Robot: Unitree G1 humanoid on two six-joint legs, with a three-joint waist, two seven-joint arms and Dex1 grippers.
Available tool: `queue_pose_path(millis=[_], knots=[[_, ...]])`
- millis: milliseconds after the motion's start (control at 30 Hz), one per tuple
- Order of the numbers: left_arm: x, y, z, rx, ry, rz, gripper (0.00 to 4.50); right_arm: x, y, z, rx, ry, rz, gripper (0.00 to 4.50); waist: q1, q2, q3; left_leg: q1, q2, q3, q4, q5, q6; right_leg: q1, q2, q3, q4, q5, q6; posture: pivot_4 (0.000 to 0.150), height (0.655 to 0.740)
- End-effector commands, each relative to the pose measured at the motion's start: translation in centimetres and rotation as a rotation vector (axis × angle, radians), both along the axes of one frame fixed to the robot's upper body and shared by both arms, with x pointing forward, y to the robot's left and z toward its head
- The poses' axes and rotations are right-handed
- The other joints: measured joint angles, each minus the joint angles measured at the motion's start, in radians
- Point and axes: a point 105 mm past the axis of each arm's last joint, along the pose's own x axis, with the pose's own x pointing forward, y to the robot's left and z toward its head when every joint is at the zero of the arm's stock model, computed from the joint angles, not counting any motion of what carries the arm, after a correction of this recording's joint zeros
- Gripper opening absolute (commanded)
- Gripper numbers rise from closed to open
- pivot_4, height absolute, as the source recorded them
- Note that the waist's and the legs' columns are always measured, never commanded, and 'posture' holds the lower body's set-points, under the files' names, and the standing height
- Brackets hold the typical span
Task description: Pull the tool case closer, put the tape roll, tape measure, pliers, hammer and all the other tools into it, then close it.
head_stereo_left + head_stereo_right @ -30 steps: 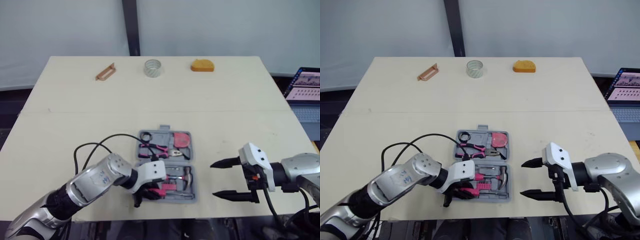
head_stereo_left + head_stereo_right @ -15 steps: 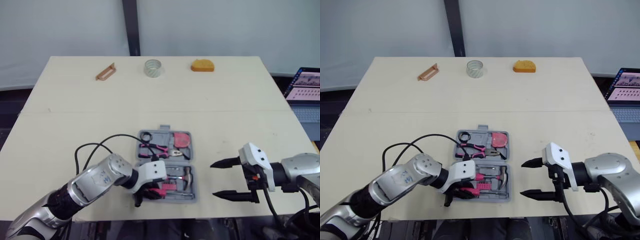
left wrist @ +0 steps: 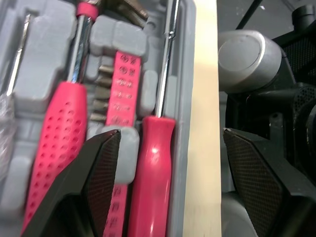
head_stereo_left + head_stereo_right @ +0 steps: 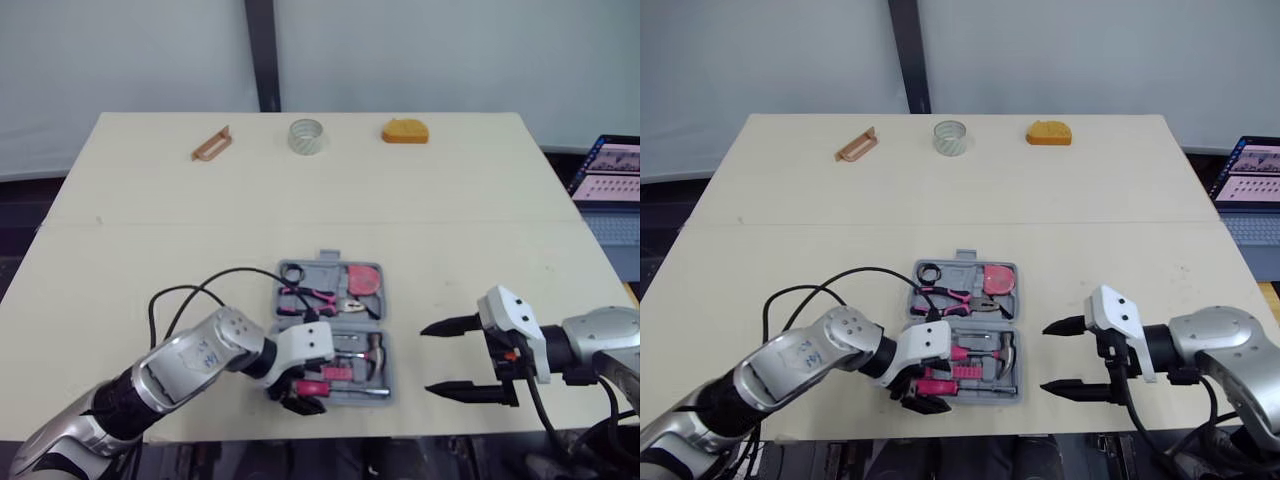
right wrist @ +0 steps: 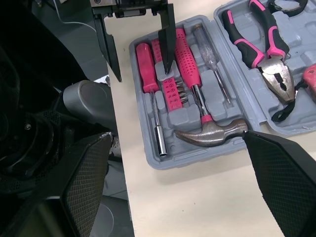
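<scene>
Looking down on a pale cream worktop (image 4: pixel 150 250) with a seam crossing its middle, backed by a grey-white backdrop (image 4: pixel 120 50) split by a dark upright post (image 4: pixel 262 50); catching an open laptop (image 4: pixel 610 170) past the right edge. Finding the grey plastic tool case (image 4: pixel 325 272) lying open near the front edge, holding pink-handled pliers (image 4: pixel 310 297), a steel-headed hammer (image 4: pixel 376 345) and a pink-handled driver (image 3: pixel 153 182). Spreading the left tool (image 4: pixel 300 398) wide over the case's near corner, fingers astride that driver, gripping nothing. Hanging the right tool (image 4: pixel 428 358) just right of the case, wide apart and empty. Noting the clear tape roll (image 4: pixel 306 136), orange bread-slice-shaped block (image 4: pixel 404 131) and a copper-coloured flat piece (image 4: pixel 210 143) lying well apart along the far edge
</scene>
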Motion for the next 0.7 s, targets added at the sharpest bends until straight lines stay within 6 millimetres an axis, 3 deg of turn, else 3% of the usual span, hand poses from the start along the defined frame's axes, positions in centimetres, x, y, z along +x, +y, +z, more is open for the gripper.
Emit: queue_pose_path(millis=[33, 200, 233, 333, 467, 700], knots=[[0.3, 0.4, 1.6, -0.087, -0.032, -0.005, 3.53, -0.2, 0.4, 0.8, 0.029, -0.028, 0.012, 4.50, -0.001, 0.000, 0.000, 0.000, 0.000, 0.000, 0.000, 0.000, 0.000, 0.000, 0.000, 0.000, 0.000, 0.000, 0.000, 0.150, 0.7400], [0.3, 0.6, 2.9, -0.310, -0.060, -0.046, 3.53, 0.0, 0.4, 0.8, 0.032, -0.031, 0.011, 4.50, -0.002, 0.000, 0.000, 0.000, 0.000, 0.000, 0.000, 0.000, 0.000, 0.000, 0.000, 0.000, 0.000, 0.000, 0.000, 0.150, 0.7400], [0.1, 0.6, 2.8, -0.347, -0.064, -0.056, 3.30, 0.0, 0.4, 0.8, 0.033, -0.032, 0.011, 4.50, -0.003, 0.000, 0.000, 0.000, 0.000, 0.000, 0.000, 0.000, 0.000, 0.000, 0.000, 0.000, 0.000, 0.000, 0.000, 0.150, 0.7400], [-1.0, 1.0, 1.9, -0.435, -0.036, -0.087, 2.23, 0.2, 0.4, 0.8, 0.034, -0.036, 0.010, 4.50, -0.004, 0.000, 0.000, 0.000, 0.000, 0.000, 0.000, 0.000, 0.000, 0.000, 0.000, 0.000, 0.000, 0.000, 0.000, 0.150, 0.7400], [-1.2, 1.3, -0.4, -0.420, -0.070, -0.088, 0.18, 0.3, 0.5, 0.8, 0.035, -0.039, 0.008, 4.50, -0.002, 0.000, 0.000, 0.000, 0.000, 0.000, 0.000, 0.000, 0.000, 0.000, 0.000, 0.000, 0.000, 0.000, 0.000, 0.150, 0.7400], [-0.7, 1.4, -2.7, -0.373, -0.135, -0.064, 0.04, 0.3, 0.4, 0.8, 0.034, -0.041, -0.001, 4.50, -0.004, 0.000, 0.000, 0.000, 0.000, 0.000, 0.000, 0.000, 0.000, 0.000, 0.000, 0.000, 0.000, 0.000, 0.000, 0.150, 0.7400]])
